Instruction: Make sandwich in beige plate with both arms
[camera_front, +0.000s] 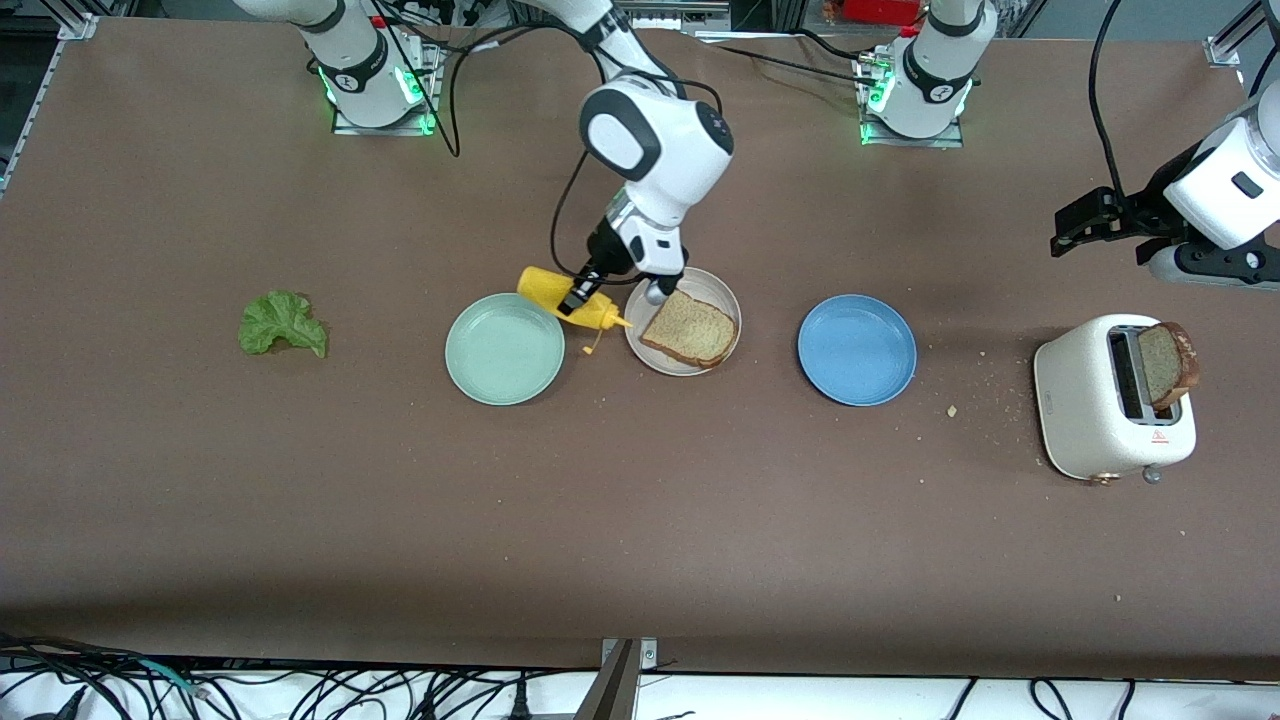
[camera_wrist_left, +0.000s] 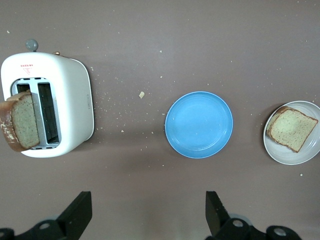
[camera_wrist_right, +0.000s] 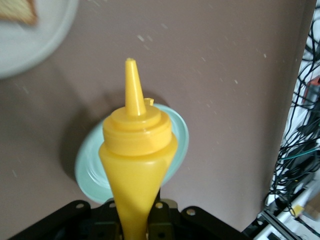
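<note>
1. Right gripper (camera_front: 580, 297) clenches a glossy yellow squeeze bottle (camera_front: 565, 298), conical nozzle tilted toward the beige plate (camera_front: 648, 352)
2. One grainy brown bread slice (camera_front: 690, 329) lies in that round shallow plate
3. Left gripper (camera_front: 1085, 222), fingers spread, hangs above the table near the toaster (camera_front: 1100, 420)

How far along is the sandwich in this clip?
Early. Done: one bread slice lies on the beige plate. In hand: the right gripper holds the yellow squeeze bottle tilted, nozzle toward that plate. Left: the lettuce leaf lies on the table toward the right arm's end, and the second slice stands in the toaster. The left gripper waits open above the table, between the toaster and blue plate.
</note>
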